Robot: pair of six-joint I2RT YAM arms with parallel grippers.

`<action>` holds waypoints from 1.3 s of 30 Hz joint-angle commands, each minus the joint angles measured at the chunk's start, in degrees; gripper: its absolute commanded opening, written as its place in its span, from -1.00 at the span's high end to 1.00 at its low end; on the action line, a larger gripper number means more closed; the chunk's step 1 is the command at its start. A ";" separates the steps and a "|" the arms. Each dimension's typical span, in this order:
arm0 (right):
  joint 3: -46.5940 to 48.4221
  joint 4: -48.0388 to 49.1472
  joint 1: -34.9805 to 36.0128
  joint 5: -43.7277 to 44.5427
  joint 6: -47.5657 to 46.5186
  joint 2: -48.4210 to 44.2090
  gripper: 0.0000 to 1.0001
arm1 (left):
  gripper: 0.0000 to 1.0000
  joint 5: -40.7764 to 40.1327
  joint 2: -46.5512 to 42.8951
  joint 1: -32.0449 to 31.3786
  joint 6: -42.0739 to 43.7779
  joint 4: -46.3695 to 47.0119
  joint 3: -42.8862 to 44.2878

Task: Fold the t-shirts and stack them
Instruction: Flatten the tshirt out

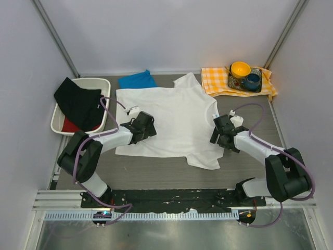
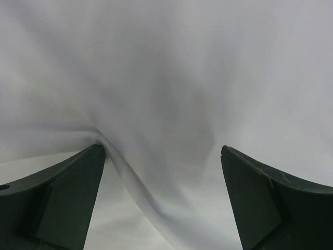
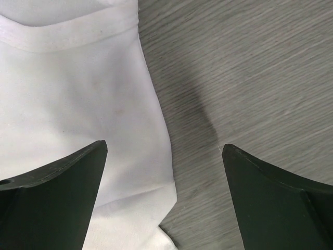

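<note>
The left arm (image 1: 104, 139) is being held low, its left fingers (image 2: 57, 203) standing wide apart over the white t-shirt (image 1: 171, 120), which is lying spread flat on the bench (image 1: 156, 174). The right fingers (image 3: 270, 198), also apart and gripping nothing, are being held at the shirt's right edge. The folded blue t-shirt (image 1: 137, 80) is lying just behind. Black cloth (image 1: 78, 104) is being held in the white bin (image 1: 99, 82).

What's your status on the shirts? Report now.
Left pincer open over plain white cotton t-shirt; right pincer open, straddling its edge near the collar. White shirt flat, unfolded; bright blue folded shirt beyond it. Nothing lying on it.
</note>
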 commanded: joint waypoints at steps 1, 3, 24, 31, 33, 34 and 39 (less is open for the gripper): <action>3.37 -4.68 0.09 3.95 -0.17 -5.19 -0.99 | -0.95 2.23 -0.54 -2.40 -2.27 0.50 0.99; 6.09 -7.15 0.79 5.45 -0.35 -6.78 -0.99 | -0.96 2.06 -1.95 -2.93 -2.54 -1.26 0.82; 11.29 -15.08 11.34 8.01 1.15 -4.67 -0.99 | -0.98 -9.89 -23.13 -6.54 -9.65 -24.90 -7.44; 10.76 -12.79 12.49 4.41 -2.81 -6.95 -0.97 | -0.95 -10.51 -32.53 -6.63 -19.67 -31.84 -12.53; 10.50 -12.44 12.49 3.79 -3.34 -8.00 -0.97 | -0.92 -9.81 -33.59 -6.54 -21.77 -33.25 -13.16; 10.15 -12.27 12.40 3.70 -3.69 -8.27 -0.96 | -0.91 -9.81 -33.95 -6.54 -22.48 -34.56 -13.77; 9.27 -11.21 12.49 2.21 -5.36 -8.98 -0.96 | -0.83 -10.24 -33.69 -6.62 -25.65 -35.28 -15.62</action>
